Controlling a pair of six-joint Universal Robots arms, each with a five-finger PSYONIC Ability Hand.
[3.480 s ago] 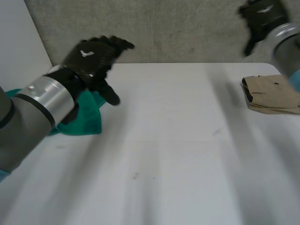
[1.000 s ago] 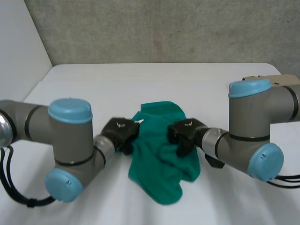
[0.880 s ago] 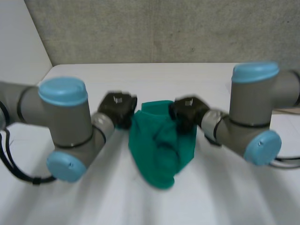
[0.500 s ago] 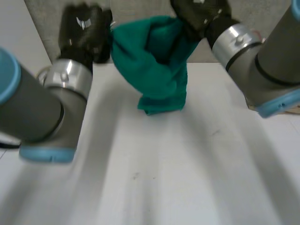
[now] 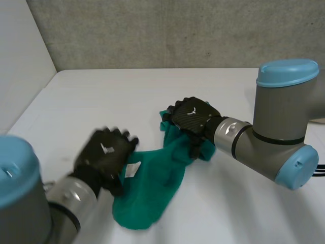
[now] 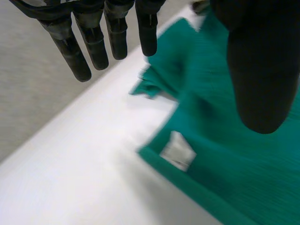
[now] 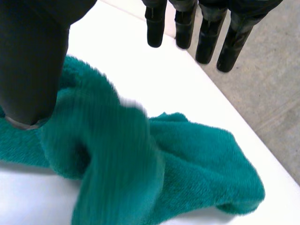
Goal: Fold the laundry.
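Green cloth (image 5: pixel 152 188): crumpled terry, lying on the white bench (image 5: pixel 101 96) in one long bunched band. It runs from under the right robot hand (image 5: pixel 192 117) down toward the near edge.
White tag (image 5: pixel 133 169): small label at the cloth's left edge, just beside the left robot hand (image 5: pixel 105 155).
Left robot hand, place: palm down over the left edge of the cloth, about midway along the band.
Left robot hand, state: wide open with nothing in its grasp. The fingers (image 6: pixel 93 42) are straight and set well apart from the thumb (image 6: pixel 262 70). The fingertips reach over bare bench and a far fold of the cloth, and the thumb hangs above the cloth near the tag.
Right robot hand, place: above the far end of the cloth, which bunches up beneath its palm.
Right robot hand, state: open and gripping nothing. The fingers (image 7: pixel 206 37) are straight and extend past the cloth over the bench. The thumb (image 7: pixel 33 61) is spread to one side above the pile; whether its tip touches the pile cannot be told.
Arms: grey with light-blue caps. The left arm (image 5: pixel 30 203) enters at the near left corner and the right arm (image 5: pixel 279 132) from the right.
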